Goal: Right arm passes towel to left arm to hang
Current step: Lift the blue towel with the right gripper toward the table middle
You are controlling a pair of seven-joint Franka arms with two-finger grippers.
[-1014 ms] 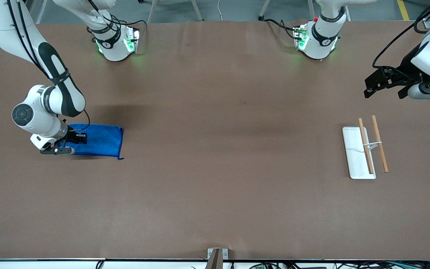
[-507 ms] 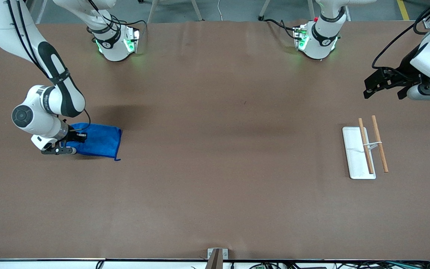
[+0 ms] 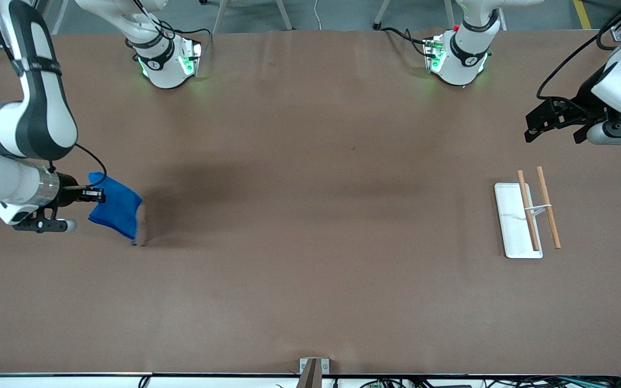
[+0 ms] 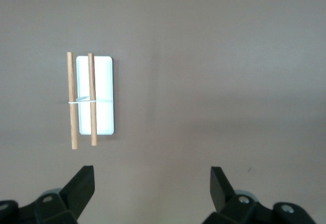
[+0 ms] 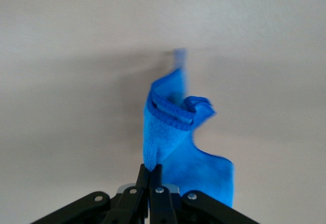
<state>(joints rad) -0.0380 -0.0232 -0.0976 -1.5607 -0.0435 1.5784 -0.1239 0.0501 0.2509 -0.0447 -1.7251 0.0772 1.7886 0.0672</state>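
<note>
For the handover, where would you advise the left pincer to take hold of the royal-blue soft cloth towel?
Probably the free lower edge of the royal-blue soft cloth towel, approached from the left arm's end of the table. The right pincer pinches its top edge, so it hangs loose; the left pincer waits open.

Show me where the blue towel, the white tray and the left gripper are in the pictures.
towel (image 3: 115, 205), front view, middle of the hanging cloth.
white tray (image 3: 511, 215), front view, bare part of its flat surface beside the rods.
left gripper (image 4: 152, 186), left wrist view, midway between its open fingertips.
</note>
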